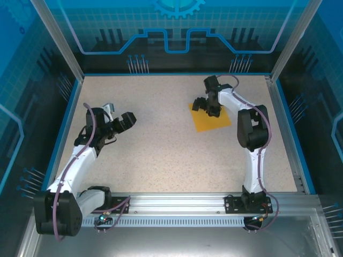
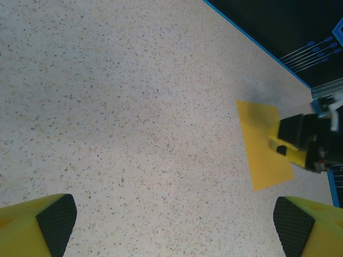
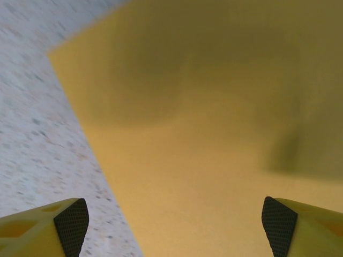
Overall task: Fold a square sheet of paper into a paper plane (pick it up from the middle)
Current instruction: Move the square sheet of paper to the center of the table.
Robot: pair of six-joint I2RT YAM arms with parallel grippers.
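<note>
Speckled pale tabletop (image 1: 161, 160), rimmed in blue and enclosed by blue panels, carried the work. The square sheet of paper (image 1: 215, 123) lay flat on it, right of centre toward the far side, turned slightly askew to the rim. No crease or fold was visible in it.

Assessment of handling: the sheet appeared thin, very light and limp, with no raised edge to catch. It would likely slide under any sideways push, and a careless pinch would mark it for good. As the task names the middle, the probable hold was both fingertips pressed there and drawn together to raise a ridge.

The right pincer (image 1: 207, 107) hung over the sheet's far-left part, pointing down, jaws spread wide with nothing between them. In the right wrist view, one of its pads (image 3: 69, 225) stood over bare tabletop just outside the sheet's (image 3: 214, 160) edge and the other over the paper, so it straddled the border, not the middle. Contact could not be determined. The right arm reached forward, elbow raised, wrist bent downward.

The left pincer (image 1: 128, 119) sat well apart on the left side, fully spread and empty, aimed across toward the sheet (image 2: 260, 144). The left arm reached forward, its pincer held well above the tabletop.
</note>
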